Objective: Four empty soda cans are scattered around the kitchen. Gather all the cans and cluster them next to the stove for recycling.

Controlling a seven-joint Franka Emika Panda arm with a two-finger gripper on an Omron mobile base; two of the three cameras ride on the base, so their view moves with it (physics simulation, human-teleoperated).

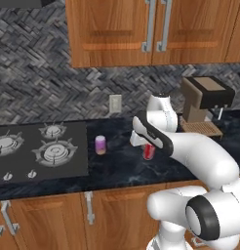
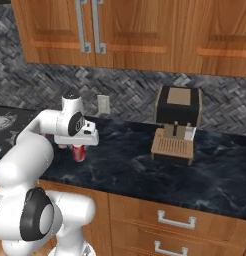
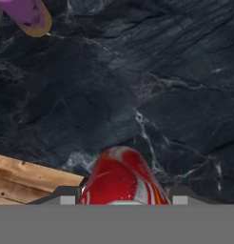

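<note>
A red soda can [image 3: 120,175] stands upright between my gripper's [image 3: 121,196] two fingertips, which are shut against its sides. From the base, the same red can [image 1: 149,152] [image 2: 79,153] hangs under the hand at counter height, about mid-counter; whether it touches the counter I cannot tell. A paler pink can [image 1: 100,145] [image 3: 27,15] stands upright just right of the stove [image 1: 44,146], a short way left of my gripper [image 1: 147,145]. The black stove's edge [image 2: 2,126] lies behind my arm.
A brown and black coffee machine [image 1: 206,104] [image 2: 177,125] stands at the back right of the black marbled counter [image 1: 122,171]. A wall outlet [image 1: 115,103] sits on the tile backsplash. Wood cabinets hang above. The counter's front edge [image 3: 28,183] is some way from the red can.
</note>
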